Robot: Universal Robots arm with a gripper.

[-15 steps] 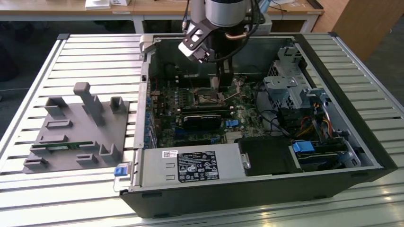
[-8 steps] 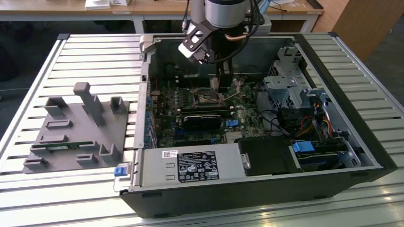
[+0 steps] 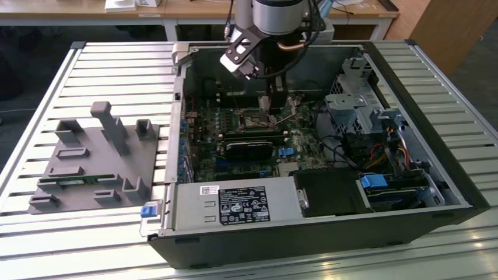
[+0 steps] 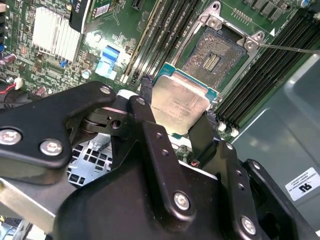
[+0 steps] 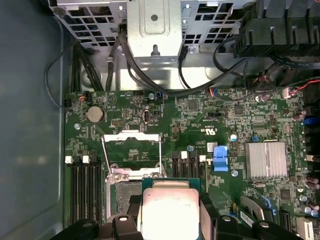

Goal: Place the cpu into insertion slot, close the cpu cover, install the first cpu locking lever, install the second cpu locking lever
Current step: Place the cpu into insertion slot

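Above the motherboard (image 5: 200, 120), the gripper (image 4: 177, 111) clamps the cpu (image 4: 181, 100) flat between its fingers (image 4: 204, 131), the bare insertion slot (image 3: 255, 121) near at seven o'clock in the exterior view.

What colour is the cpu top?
The cpu top is dull silvery-tan; the second wrist view shows it best.

No print can be read. In the exterior view's lower middle, a black rectangular label (image 3: 242, 205) with white marks sits on the silver metal box (image 3: 186, 204). In the second wrist view, faint print marks the small square silvery cpu (image 4: 177, 107).
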